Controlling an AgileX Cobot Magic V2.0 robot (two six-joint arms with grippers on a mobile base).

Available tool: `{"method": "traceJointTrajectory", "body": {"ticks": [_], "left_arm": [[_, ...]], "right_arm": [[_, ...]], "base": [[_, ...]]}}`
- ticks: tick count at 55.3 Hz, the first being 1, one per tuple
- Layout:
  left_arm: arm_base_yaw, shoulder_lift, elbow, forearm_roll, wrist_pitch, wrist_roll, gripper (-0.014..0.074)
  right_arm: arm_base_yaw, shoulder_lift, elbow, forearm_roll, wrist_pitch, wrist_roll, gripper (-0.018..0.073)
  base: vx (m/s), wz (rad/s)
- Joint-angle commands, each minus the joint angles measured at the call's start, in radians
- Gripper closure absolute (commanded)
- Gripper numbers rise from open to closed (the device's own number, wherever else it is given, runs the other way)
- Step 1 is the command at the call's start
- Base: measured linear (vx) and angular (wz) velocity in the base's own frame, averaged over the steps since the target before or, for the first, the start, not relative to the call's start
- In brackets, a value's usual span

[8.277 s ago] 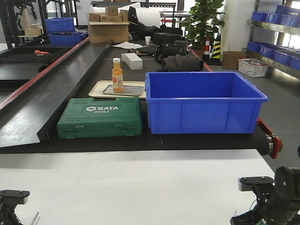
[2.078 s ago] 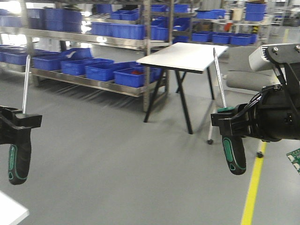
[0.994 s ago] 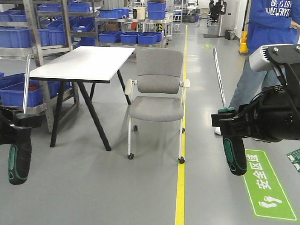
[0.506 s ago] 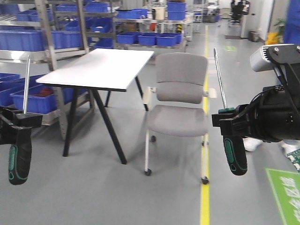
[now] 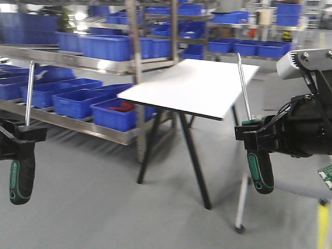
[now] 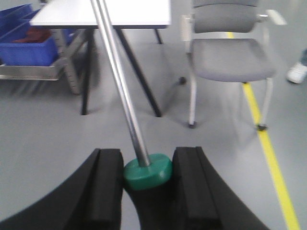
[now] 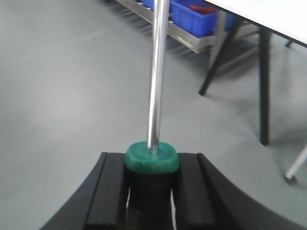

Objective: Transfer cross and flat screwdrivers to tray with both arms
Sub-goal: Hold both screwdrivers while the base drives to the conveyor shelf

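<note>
Both arms are raised over bare grey floor, with 2 screwdrivers held, 1 per arm, well apart at opposite sides of the front view. Left gripper: its 2 black fingers pinch the left screwdriver just under the green collar of the handle. The shaft points up, near vertical, and the handle hangs below the clamp over open floor. Right gripper: its 2 fingers are pressed against either side of the right screwdriver at the same spot on the handle. That shaft also points up, its tip leaning slightly left, with the green-and-black grip hanging free. Tip type (cross or flat) is too small to tell on either. A white table on black splayed legs stands farther back, between the 2 arms, and its right edge lies behind the right shaft. Steel shelving with blue bins runs behind the left shaft. The left wrist view adds a grey chair beside the table and a yellow floor line running past the chair's legs. Open floor lies in front of table and shelving.
</note>
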Motion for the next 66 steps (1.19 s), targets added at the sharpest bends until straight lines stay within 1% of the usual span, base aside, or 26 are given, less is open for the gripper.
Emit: {"method": "traceJointTrajectory", "body": {"ticks": [1,66], "left_arm": [[-0.005,-0.021,-0.034,-0.028,-0.084,-0.001,0.0599],[-0.005,-0.021,-0.034,-0.028,-0.084,-0.001,0.0599]], "right_arm": [[-0.001,-0.031,-0.036,0.018,-0.083,-0.002,0.0567],[-0.001,-0.031,-0.036,0.019,-0.082,-0.002,0.0567]], "base": [[0.52,0.65],[0.54,0.67]]}}
